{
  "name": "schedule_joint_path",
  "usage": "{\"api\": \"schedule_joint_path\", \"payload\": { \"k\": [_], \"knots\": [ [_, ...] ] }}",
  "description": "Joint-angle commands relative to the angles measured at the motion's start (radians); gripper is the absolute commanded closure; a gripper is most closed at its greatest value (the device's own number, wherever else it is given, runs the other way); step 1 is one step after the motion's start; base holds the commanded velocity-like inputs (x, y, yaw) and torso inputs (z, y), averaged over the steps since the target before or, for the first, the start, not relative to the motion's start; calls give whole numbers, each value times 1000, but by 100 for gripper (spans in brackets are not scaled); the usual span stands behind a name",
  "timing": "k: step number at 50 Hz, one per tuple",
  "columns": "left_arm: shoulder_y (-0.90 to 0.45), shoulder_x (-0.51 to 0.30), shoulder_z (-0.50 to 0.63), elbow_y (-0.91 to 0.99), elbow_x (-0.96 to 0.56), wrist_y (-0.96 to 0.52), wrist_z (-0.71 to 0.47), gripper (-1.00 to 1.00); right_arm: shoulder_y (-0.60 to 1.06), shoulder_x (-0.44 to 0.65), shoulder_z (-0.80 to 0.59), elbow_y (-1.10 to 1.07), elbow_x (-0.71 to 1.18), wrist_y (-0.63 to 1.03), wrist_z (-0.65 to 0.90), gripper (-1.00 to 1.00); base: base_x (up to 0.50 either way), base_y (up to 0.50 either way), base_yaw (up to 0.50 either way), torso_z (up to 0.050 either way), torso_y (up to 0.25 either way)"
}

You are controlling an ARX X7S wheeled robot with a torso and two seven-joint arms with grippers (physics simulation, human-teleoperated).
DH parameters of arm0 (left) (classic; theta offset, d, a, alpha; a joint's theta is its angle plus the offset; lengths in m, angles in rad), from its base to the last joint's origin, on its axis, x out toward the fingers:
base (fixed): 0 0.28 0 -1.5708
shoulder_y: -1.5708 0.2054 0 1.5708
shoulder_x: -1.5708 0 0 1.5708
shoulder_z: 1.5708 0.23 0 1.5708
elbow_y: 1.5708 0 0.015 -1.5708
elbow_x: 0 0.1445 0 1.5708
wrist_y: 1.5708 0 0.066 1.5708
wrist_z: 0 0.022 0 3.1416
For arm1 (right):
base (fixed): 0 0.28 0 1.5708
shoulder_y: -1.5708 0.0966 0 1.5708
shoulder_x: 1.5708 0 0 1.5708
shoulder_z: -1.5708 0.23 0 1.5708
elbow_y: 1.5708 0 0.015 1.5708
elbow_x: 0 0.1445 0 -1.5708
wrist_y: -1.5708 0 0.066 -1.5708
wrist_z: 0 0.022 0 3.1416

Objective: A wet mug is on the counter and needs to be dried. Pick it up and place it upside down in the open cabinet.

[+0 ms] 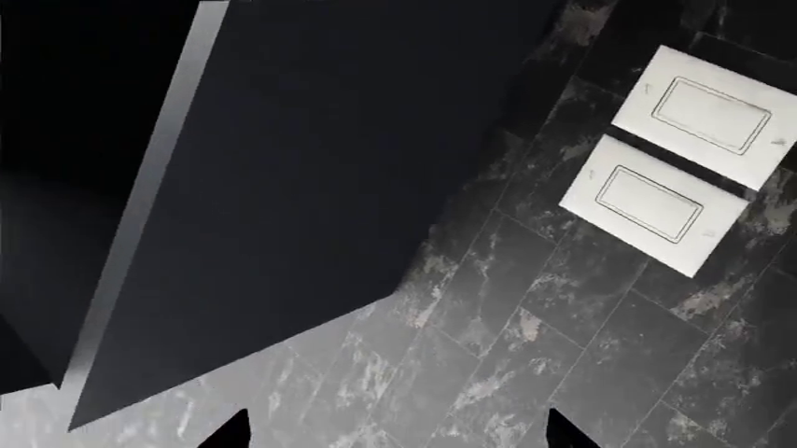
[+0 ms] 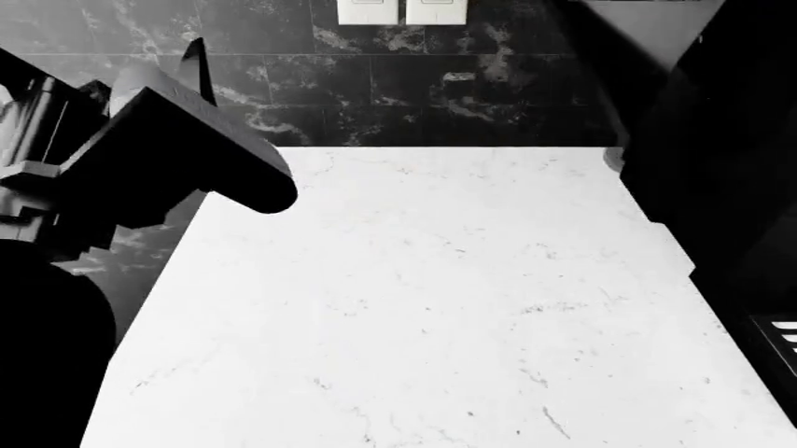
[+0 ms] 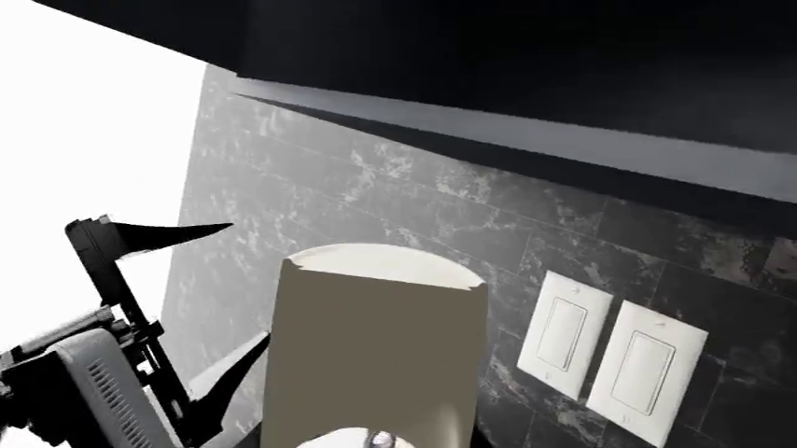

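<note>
Well, the mug (image 3: 380, 345) is nowhere on the counter (image 2: 424, 308). It shows only in the right wrist view, hanging very close before that camera as a plain cream cylinder with the dark marbled wall tiles (image 3: 412, 205) behind it. I see no handle from this side, and I cannot tell which end of it faces the cabinet. The right gripper's own fingertips just show at the bottom edge, one on each side of it, so its jaws stand around the mug and are what holds the mug up. Beside the mug, in that same view, the left gripper (image 3: 243, 280) is raised in the air with its two dark pointed fingers (image 3: 162, 231) spread well apart and nothing between them. The left wrist view agrees: only the two fingertips (image 1: 237, 431) poke into the frame, wide apart, facing the tiled wall. From the head camera the left arm (image 2: 174, 159) is lifted over the counter's left edge. Two white switch plates (image 2: 401, 9) sit side by side on the wall behind the counter. A dark cabinet body (image 1: 312, 168) with a pale edge strip hangs close to them. A tall dark mass (image 2: 729, 140) borders the counter on the right.
</note>
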Motion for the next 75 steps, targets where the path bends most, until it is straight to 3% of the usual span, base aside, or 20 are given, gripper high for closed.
{"api": "schedule_joint_path", "payload": {
  "k": [1, 8, 23, 52, 75],
  "knots": [
    [135, 98, -315, -17, -166, -57, 93, -100, 120, -37, -47, 43, -3, -10, 99, 100, 0, 0, 0, 0, 0],
    [179, 161, -410, -34, -198, -112, 133, -100, 194, -81, -106, 96, 11, -16, 187, 100, 0, 0, 0, 0, 1],
    [252, 181, -468, -110, -203, -45, 128, -100, 346, -155, -209, 207, 27, -14, 346, 100, 0, 0, 0, 0, 0],
    [329, 228, -548, -154, -217, -35, 127, -100, 560, -252, -291, 417, -333, -12, 237, 100, 0, 0, 0, 0, 0],
    [335, 230, -578, -151, -203, -24, 107, -100, 659, -324, -430, 709, -583, -11, 189, 100, 0, 0, 0, 0, 0]
  ]
}}
